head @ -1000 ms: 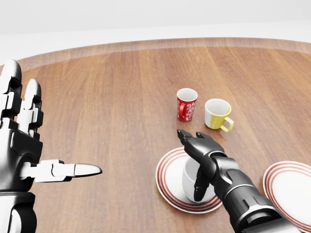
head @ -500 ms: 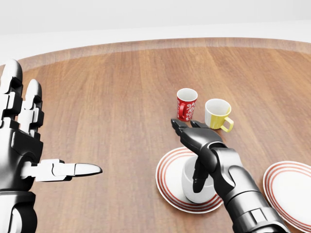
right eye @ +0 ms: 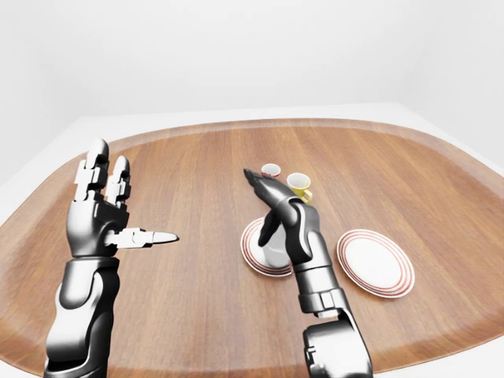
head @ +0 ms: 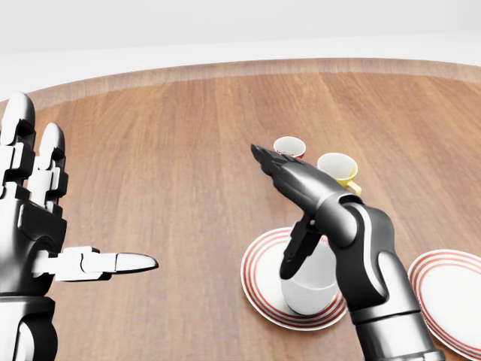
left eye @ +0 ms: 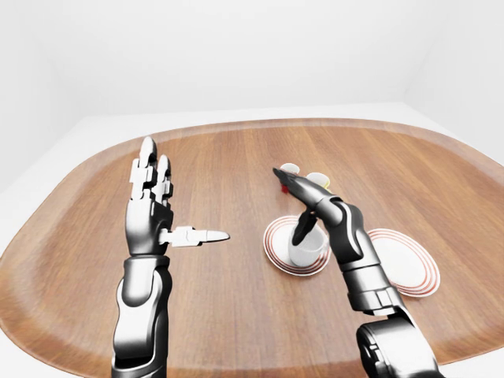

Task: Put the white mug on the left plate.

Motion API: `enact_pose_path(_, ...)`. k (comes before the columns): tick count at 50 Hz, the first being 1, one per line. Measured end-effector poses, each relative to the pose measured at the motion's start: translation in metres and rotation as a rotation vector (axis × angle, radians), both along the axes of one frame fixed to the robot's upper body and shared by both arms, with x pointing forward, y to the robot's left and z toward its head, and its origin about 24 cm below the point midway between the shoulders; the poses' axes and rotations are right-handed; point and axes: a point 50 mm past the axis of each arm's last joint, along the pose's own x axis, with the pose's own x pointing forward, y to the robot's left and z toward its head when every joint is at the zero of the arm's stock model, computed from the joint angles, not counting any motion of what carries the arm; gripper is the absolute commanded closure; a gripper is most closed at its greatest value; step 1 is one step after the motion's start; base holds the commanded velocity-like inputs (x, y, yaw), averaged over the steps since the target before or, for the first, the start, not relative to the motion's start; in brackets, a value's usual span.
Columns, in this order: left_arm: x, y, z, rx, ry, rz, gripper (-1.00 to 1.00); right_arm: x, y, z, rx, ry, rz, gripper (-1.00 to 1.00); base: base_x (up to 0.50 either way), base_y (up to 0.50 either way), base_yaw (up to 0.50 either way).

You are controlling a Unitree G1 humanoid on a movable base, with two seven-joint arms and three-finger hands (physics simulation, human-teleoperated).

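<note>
One white mug (head: 308, 282) is sitting upright on the left plate (head: 259, 282) while your right hand (head: 297, 188) is hovering spread above it; should you regrip, you are handling rigid, smooth, breakable ware, best clasped around its body.

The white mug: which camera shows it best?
The head view: the white mug appears largest there, upright on the left plate, part-covered by the right robot hand. Both eye views show it small, only partly behind that hand.
</note>
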Motion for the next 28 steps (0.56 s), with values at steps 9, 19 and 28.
enact_pose_path(9, 0.000, 0.000, 0.000, 0.001, -0.001, 0.000, -1.00, -0.004, 0.001, 0.022, 0.224, -0.060, 0.051, -1.00, 0.00, 0.00, 0.00)
enact_pose_path(19, -0.001, 0.000, 0.001, 0.001, -0.005, 0.000, -1.00, -0.014, -0.005, 0.020, 0.382, -0.070, 0.061, -1.00, 0.00, 0.00, 0.00)
enact_pose_path(28, -0.001, 0.000, 0.002, 0.002, -0.011, 0.001, -1.00, -0.026, -0.010, 0.014, 0.565, -0.070, 0.051, -1.00, 0.00, 0.00, 0.00)
